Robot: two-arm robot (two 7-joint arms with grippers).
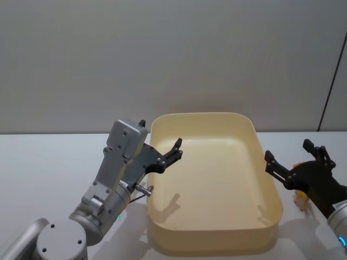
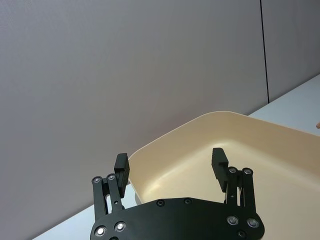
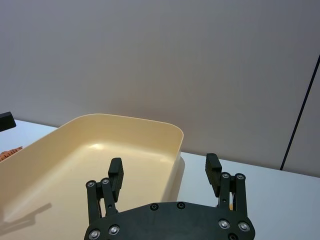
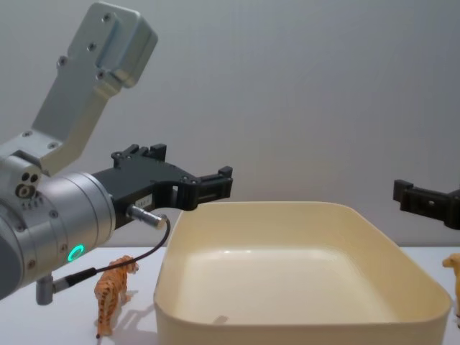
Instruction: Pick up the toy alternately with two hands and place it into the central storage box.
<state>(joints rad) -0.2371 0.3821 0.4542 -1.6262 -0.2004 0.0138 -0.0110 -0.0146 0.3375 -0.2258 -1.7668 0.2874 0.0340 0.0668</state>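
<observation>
The cream-yellow central storage box sits mid-table, and I see nothing inside it. My left gripper hovers open over the box's left rim, nothing between its fingers. An orange striped tiger toy stands on the table left of the box, below my left arm. My right gripper hangs open beside the box's right wall, holding nothing. Under it a yellowish toy animal stands on the table, also at the chest view's right edge. The right wrist view has the open fingers above the box rim.
White table runs to a grey wall behind. A black cable loops from my left wrist just above the tiger. Open table surface lies on both sides of the box.
</observation>
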